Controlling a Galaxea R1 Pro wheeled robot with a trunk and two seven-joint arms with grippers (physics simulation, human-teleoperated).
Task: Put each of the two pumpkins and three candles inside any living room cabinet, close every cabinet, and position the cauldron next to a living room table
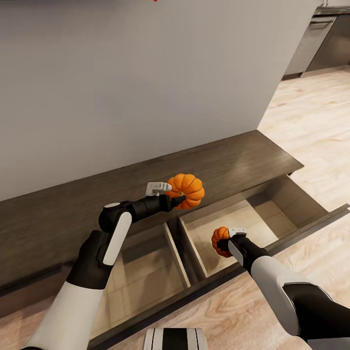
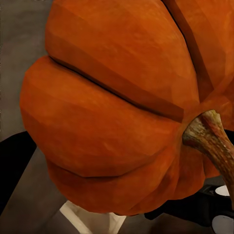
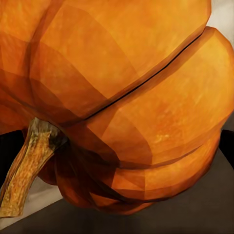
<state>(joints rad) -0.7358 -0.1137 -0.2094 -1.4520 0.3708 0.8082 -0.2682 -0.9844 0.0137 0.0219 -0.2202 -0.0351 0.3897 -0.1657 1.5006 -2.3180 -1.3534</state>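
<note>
My left gripper [image 1: 176,194] is shut on an orange ribbed pumpkin [image 1: 186,190], held above the top of the long dark-brown cabinet [image 1: 146,180]. Up close, this pumpkin [image 2: 112,112] shows its brown stem. My right gripper [image 1: 224,241] is shut on the second pumpkin [image 1: 219,237], held over the right pull-out drawer [image 1: 277,214], which stands open. That pumpkin [image 3: 122,97] looms large in the right wrist view, stem included. A left drawer [image 1: 146,272] is open too. Candles, cauldron and table are out of view.
A grey wall [image 1: 146,73] rises right behind the cabinet. Light wood-plank floor [image 1: 316,116] runs to the right toward dark kitchen units [image 1: 321,39]. The open drawer fronts jut out toward my base [image 1: 175,339].
</note>
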